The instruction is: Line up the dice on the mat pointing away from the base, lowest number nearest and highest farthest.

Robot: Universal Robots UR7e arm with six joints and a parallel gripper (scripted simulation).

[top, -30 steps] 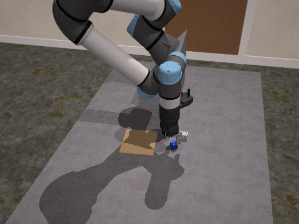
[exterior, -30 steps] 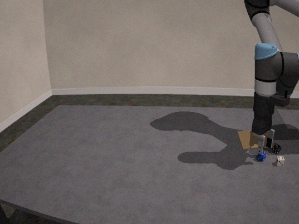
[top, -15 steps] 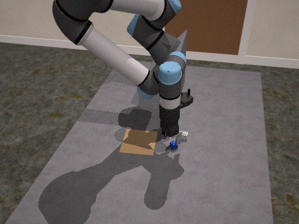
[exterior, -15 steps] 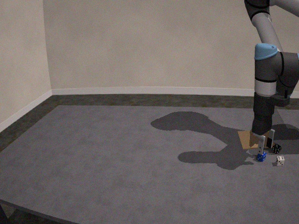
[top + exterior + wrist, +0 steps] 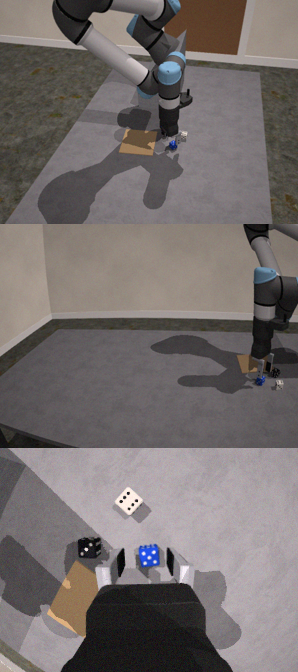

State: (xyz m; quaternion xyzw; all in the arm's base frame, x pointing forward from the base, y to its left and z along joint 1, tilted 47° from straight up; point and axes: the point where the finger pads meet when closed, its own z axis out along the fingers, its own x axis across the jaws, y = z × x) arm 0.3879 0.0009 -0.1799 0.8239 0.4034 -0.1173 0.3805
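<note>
A tan square mat (image 5: 136, 149) (image 5: 243, 362) (image 5: 69, 600) lies flat on the grey table. All three dice lie on the table just off the mat's edge. The blue die (image 5: 173, 145) (image 5: 260, 380) (image 5: 148, 555) sits right under my gripper (image 5: 172, 139) (image 5: 264, 373) (image 5: 147, 560), which is open and empty. In the wrist view the blue die shows between the two fingers, with a gap on each side. The black die (image 5: 275, 372) (image 5: 88, 548) lies beside one finger, near the mat's corner; the arm hides it in the top view. The white die (image 5: 184, 134) (image 5: 279, 384) (image 5: 128, 500) lies a little beyond the other two.
The grey table (image 5: 222, 167) (image 5: 111, 380) stretches wide around the mat and the dice. The arm's shadow falls over part of the mat. Dark floor surrounds the table, with walls behind.
</note>
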